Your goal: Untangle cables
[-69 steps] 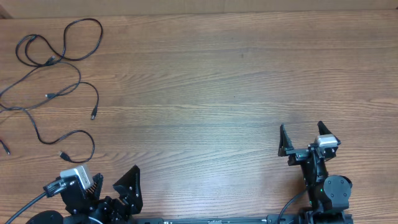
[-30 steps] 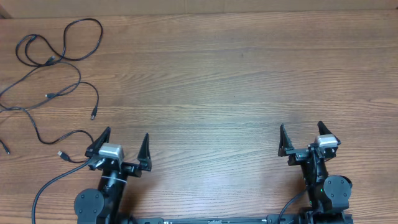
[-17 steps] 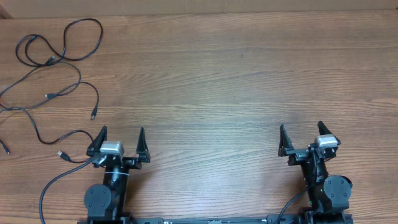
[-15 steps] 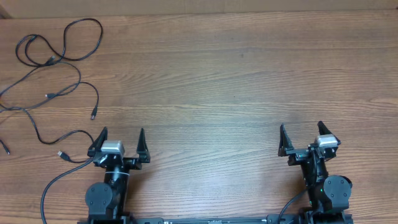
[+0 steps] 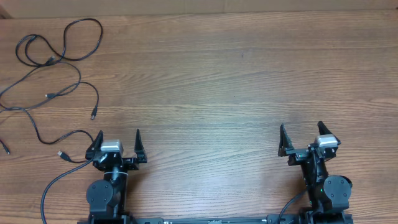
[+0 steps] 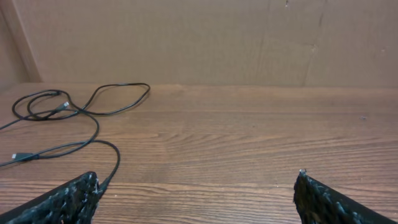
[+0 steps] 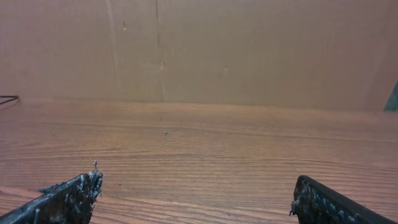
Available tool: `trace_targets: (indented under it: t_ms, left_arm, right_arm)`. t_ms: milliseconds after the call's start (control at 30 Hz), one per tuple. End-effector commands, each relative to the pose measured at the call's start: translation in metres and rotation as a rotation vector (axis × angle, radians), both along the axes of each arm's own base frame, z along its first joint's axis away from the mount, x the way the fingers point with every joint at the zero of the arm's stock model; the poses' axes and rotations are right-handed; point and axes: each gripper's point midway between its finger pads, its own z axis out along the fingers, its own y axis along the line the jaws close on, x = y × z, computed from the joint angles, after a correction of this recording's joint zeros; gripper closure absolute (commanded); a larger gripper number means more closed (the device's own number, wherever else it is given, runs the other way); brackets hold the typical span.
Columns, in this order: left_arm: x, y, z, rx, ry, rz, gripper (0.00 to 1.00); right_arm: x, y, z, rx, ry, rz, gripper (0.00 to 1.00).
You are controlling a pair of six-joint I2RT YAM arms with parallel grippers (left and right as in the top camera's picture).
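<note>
My left tool [image 5: 118, 133] stands with its two fingers spread as wide as they go and nothing between them. In its wrist view only bare wood shows in the gap. My right tool [image 5: 301, 126] is the same, jaws fully apart and holding nothing. Both sit at the near edge of the counter [image 5: 236, 81], well apart from each other, left one at the left end and right one at the right end, each pointing toward the far side.

Just beside the outer finger of my left tool runs the nearest strand of the cables [image 5: 50, 60]. From the wrist view it curves down to that fingertip, and I cannot tell whether it touches. A small plug end lies on the wood near that same side.

From there the cables spread away over the far left part of the counter as loose, curvy black strands. There are loops near the far left corner and more strands running off the left edge, with several plug ends scattered among them. They lie flat on the wood, crossing one another in places.

Behind the counter stands a brown cardboard wall [image 6: 205, 37].
</note>
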Motion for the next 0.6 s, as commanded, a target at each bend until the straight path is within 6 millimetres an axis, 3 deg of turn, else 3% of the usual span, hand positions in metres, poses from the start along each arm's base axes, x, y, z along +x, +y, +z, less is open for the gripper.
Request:
trace_targets:
  t_ms: [0,567]
  left_arm:
    - [-0.0003,0.0043,-0.0003,0.027,-0.005,0.020,0.00]
    - [-0.0002,0.0015,0.0000,0.025,-0.006,0.005,0.01]
  right_arm:
    - [0.0003,-0.0012,-0.0017,-0.005,-0.004,-0.009,0.00]
    - [0.0003,-0.0012,-0.0017,-0.005,-0.004,-0.009,0.00]
